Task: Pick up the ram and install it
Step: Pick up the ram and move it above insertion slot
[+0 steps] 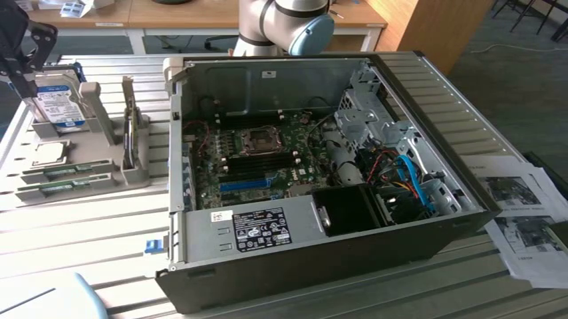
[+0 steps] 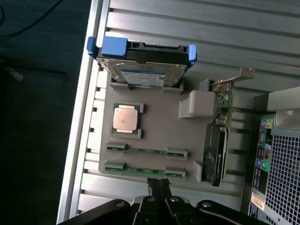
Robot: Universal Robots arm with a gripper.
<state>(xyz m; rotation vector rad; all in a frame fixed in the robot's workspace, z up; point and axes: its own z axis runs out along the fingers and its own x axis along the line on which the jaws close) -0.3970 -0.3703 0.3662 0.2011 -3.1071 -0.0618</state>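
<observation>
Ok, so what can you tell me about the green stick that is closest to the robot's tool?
The long thin green circuit-board stick stands on its edge in the grey plastic holder tray. Each end is tucked into a small grey bracket, so only its narrow top edge shows. A second green stick sits parallel beside it. The black tool, shut, hovers by its middle and is not holding it.

Gripper (image 2: pixel 159 185) shut, fingers pressed together, tips pointing down. It hangs above the grey parts holder (image 2: pixel 159 133), at the holder's edge. Arm (image 1: pixel 277 20) has its blue-capped joint well apart from the holder.
</observation>
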